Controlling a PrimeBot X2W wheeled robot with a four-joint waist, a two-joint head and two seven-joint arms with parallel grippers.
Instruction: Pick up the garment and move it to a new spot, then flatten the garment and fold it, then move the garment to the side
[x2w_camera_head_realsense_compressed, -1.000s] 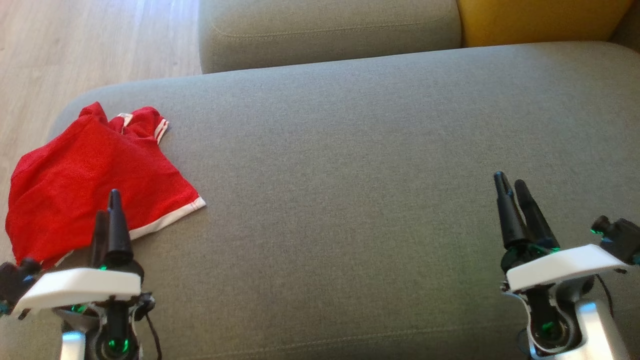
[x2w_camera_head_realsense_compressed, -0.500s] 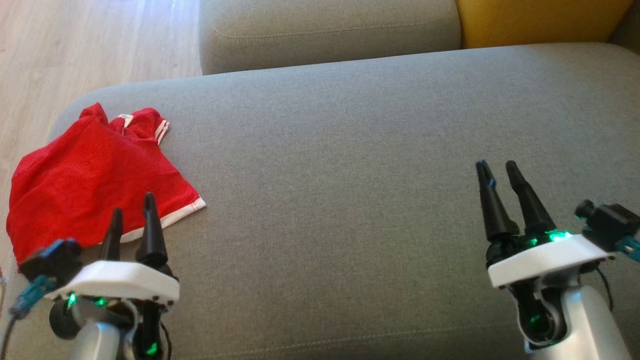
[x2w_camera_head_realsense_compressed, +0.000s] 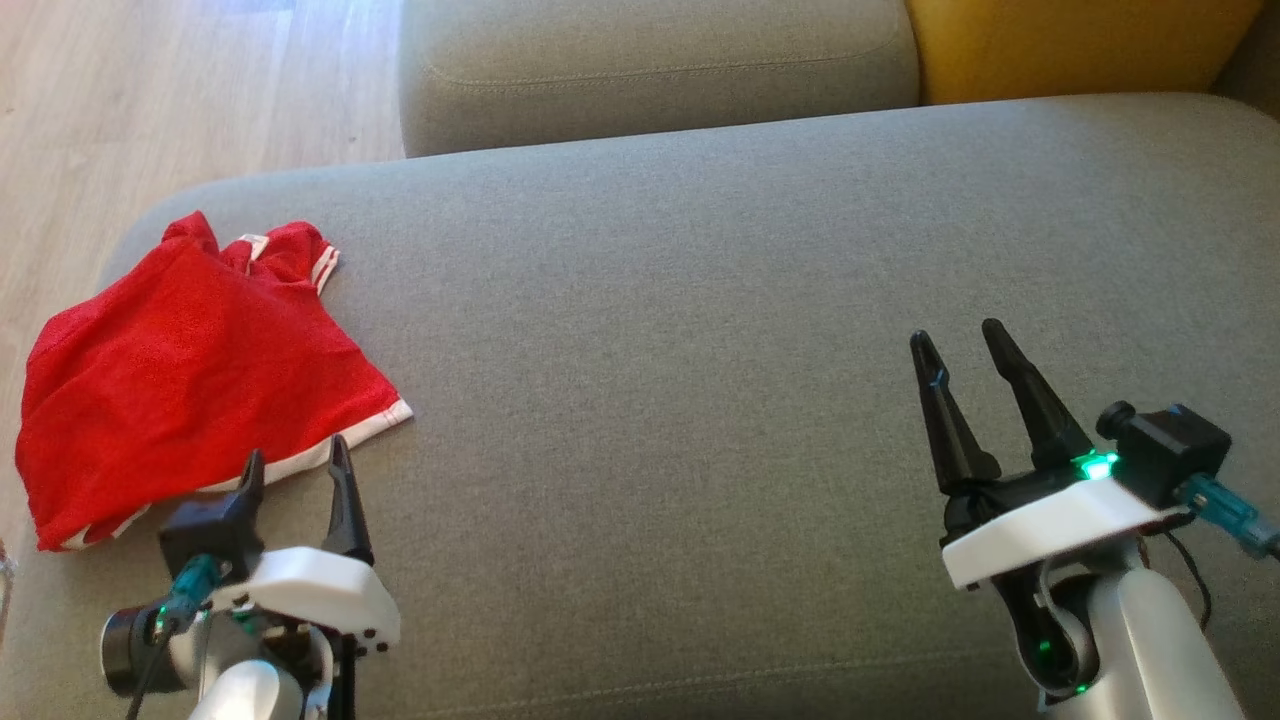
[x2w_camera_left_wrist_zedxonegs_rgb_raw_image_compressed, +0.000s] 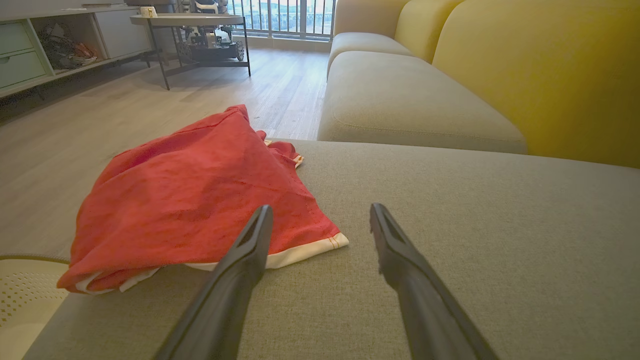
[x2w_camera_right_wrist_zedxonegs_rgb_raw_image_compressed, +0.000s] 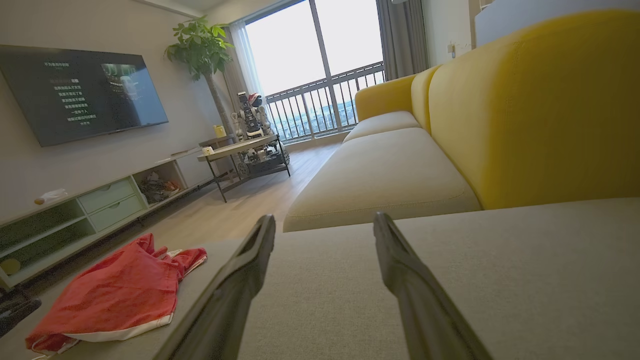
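Left pincer (x2w_camera_head_realsense_compressed: 297, 448) spread near garment (x2w_camera_head_realsense_compressed: 190, 370) hem, right pincer (x2w_camera_head_realsense_compressed: 954, 332) spread above cushion (x2w_camera_head_realsense_compressed: 650, 350)

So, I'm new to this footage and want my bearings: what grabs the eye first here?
The red garment with white trim, crumpled at the left end of the grey sofa seat, stands out at once. The left gripper is open right by its near hem, while the right gripper, also open, is over bare cushion far to the right. A yellow backrest glows at the top right.
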